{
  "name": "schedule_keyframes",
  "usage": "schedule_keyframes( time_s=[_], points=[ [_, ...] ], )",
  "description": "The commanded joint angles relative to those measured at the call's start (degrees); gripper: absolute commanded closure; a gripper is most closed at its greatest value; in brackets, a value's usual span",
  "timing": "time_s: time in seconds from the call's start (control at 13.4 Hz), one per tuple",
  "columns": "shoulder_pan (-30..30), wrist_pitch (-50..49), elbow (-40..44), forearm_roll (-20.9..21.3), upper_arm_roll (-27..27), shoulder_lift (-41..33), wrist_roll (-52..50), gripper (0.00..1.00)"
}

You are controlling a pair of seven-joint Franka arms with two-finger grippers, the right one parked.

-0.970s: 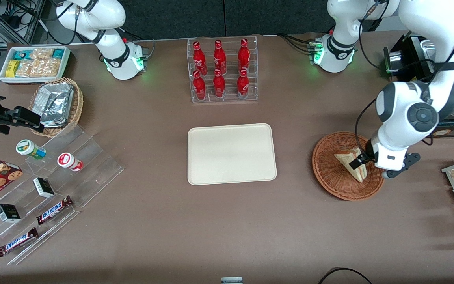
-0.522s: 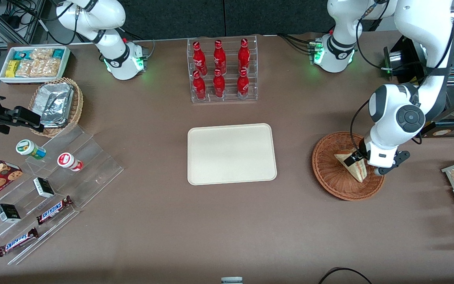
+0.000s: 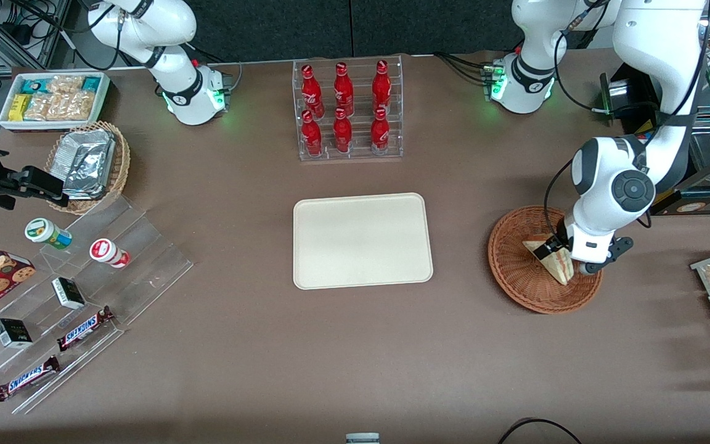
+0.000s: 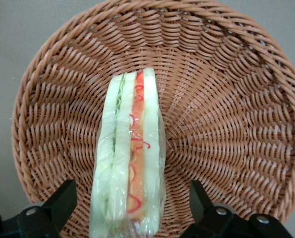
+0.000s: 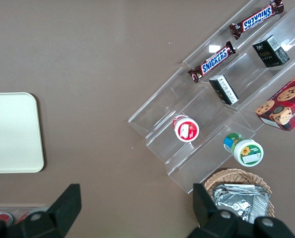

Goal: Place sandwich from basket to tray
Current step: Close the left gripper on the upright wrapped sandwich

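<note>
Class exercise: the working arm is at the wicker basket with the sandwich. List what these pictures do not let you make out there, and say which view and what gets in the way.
- Front view: the arm's white wrist covers part of the triangular white-bread sandwich and the round reddish-brown wicker basket.
- Left wrist view: the picture's edge cuts off the sandwich's nearest end and the basket's rim there.
- Left wrist view: the open gripper straddles the sandwich, but how far its black fingers have descended cannot be told.

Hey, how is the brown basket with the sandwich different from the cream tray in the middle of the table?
The basket is round, woven reddish-brown wicker; the tray is a smooth cream rectangle with rounded corners. The basket holds the sandwich, standing on edge; the tray holds nothing. The gripper hangs over the basket, jaws open either side of the sandwich, while nothing is above the tray. Both are shallow and rest on the brown table.
</note>
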Motion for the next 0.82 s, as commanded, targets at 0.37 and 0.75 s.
schedule_keyframes(
  time_s=[0.37, 0.75],
  points=[
    [-0.2, -0.4, -0.9, 1.2, 0.2, -0.4, -1.6, 1.0],
    [-0.1, -2.1, 0.4, 3.0, 0.4, -2.0, -1.6, 1.0]
  ],
)
